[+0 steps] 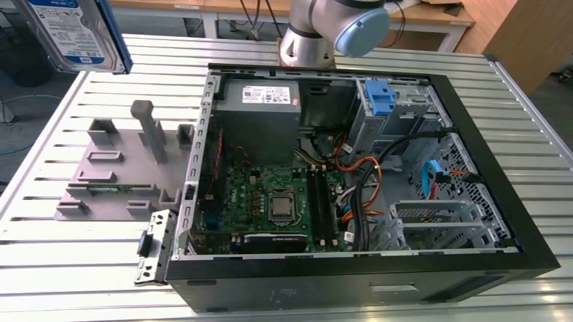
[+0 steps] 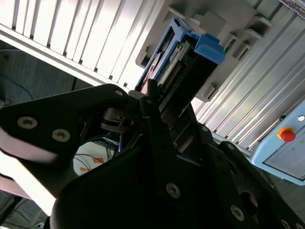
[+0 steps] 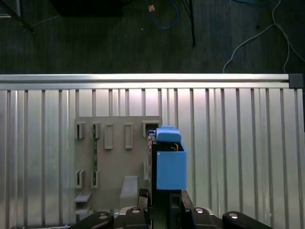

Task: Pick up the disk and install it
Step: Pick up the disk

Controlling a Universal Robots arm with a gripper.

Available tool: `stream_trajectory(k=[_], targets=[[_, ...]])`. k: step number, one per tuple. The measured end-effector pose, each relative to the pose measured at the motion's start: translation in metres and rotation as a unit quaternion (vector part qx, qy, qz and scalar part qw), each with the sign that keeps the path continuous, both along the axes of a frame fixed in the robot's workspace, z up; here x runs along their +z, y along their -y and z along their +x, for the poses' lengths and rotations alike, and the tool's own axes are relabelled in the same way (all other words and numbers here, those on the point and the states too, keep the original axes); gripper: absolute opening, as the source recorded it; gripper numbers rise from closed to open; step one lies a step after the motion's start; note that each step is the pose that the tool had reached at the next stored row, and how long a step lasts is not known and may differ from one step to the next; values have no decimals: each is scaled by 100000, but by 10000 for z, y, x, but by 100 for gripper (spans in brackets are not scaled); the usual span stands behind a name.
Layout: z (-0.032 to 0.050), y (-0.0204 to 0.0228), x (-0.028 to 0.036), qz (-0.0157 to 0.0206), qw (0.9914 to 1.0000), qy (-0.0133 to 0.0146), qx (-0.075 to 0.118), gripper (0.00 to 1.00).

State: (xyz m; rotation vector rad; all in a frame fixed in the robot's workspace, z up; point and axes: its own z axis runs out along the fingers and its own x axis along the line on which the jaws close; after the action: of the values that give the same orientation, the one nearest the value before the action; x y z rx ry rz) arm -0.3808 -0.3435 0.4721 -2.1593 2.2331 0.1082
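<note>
The disk (image 1: 76,33), silver with a white-and-blue label and blue side rails, hangs high above the table's far corner at the exterior view's left. In the first wrist view the disk (image 3: 167,162) shows edge-on, its blue rail facing the camera. It is above the edge of the grey holder plate (image 3: 116,157). My gripper (image 3: 164,207) is shut on the disk's end. In the second wrist view the disk (image 2: 190,59) sticks out from between the black fingers (image 2: 155,107) of my gripper (image 2: 159,114).
An open computer case (image 1: 501,194) lies on the slatted metal table (image 1: 54,275). Inside it are a motherboard (image 1: 268,204), a grey power supply (image 1: 259,100), a bay with a blue latch (image 1: 382,100) and loose cables (image 1: 376,181). The grey holder plate (image 1: 117,168) lies beside the case. The arm's base (image 1: 309,37) stands behind.
</note>
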Motion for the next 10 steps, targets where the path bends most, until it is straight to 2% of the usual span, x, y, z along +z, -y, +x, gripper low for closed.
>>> stream_trajectory(k=[10], targets=[[239, 0, 0, 1, 100000, 1, 1, 35]])
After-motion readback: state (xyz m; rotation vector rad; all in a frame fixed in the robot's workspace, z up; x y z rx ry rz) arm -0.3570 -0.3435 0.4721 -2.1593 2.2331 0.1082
